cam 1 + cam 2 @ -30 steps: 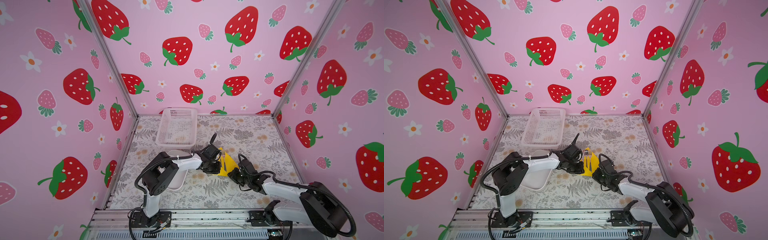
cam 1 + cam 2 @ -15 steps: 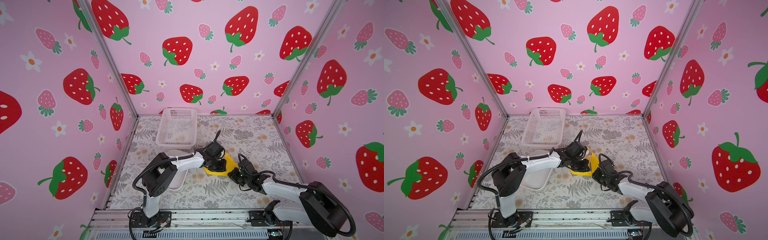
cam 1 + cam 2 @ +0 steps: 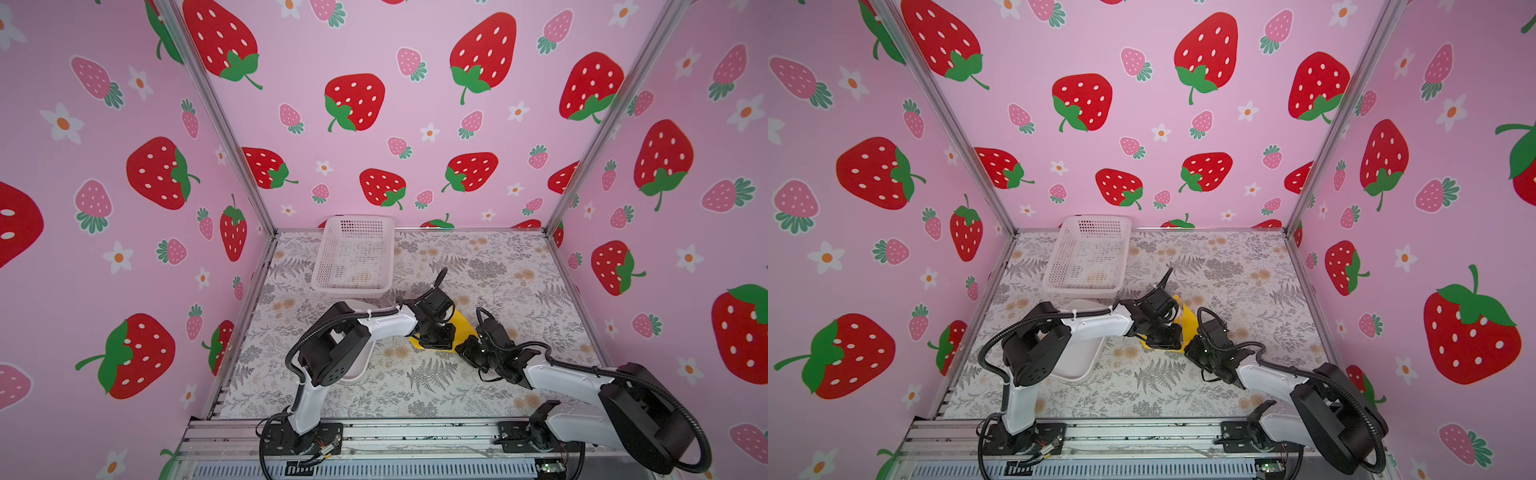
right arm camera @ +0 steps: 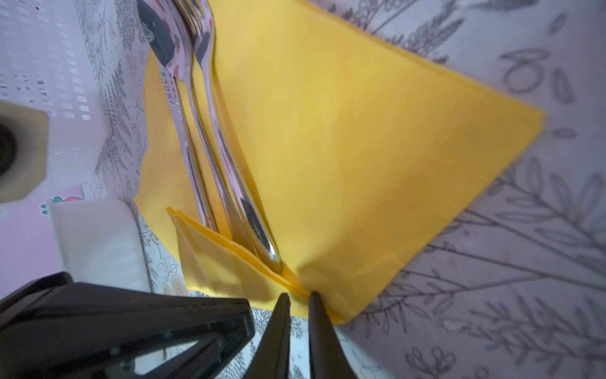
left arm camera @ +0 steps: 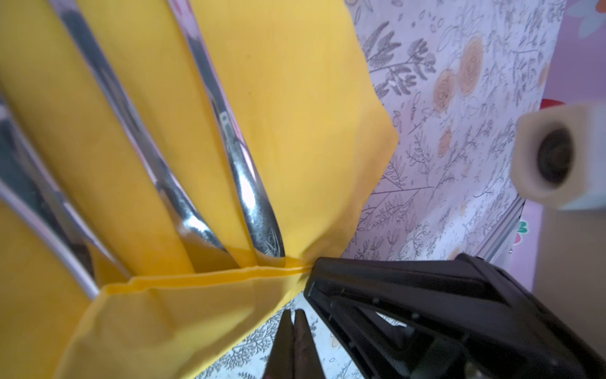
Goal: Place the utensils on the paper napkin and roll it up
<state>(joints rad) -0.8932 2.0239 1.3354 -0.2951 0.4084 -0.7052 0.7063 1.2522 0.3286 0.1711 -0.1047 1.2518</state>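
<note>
Two arms meet low over the floral tablecloth point(image 3: 478, 266) in both top views. The left gripper point(image 3: 436, 337) and the right gripper point(image 3: 464, 350) sit close together at the robot-side edge of the paper napkin point(image 3: 462, 323), which lies near the middle of the cloth. We see a mesh basket point(image 3: 388, 249) well behind them and a white tray point(image 3: 359, 361) partly hidden by the left arm.

From the left wrist we see the utensils point(image 5: 165, 183), three shiny handles fanned out on the paper napkin point(image 5: 295, 115), their ends tucked under a folded-up flap. The left gripper point(image 5: 294, 313) has its jaws pressed together just beside the flap's edge; we cannot tell whether they catch any paper. The right gripper point(image 5: 314, 272) meets the end of the fold.

From the right wrist, the right gripper point(image 4: 299, 297) holds its tips slightly apart at the end of the fold, and the utensils point(image 4: 244, 203) lie side by side on the napkin
</note>
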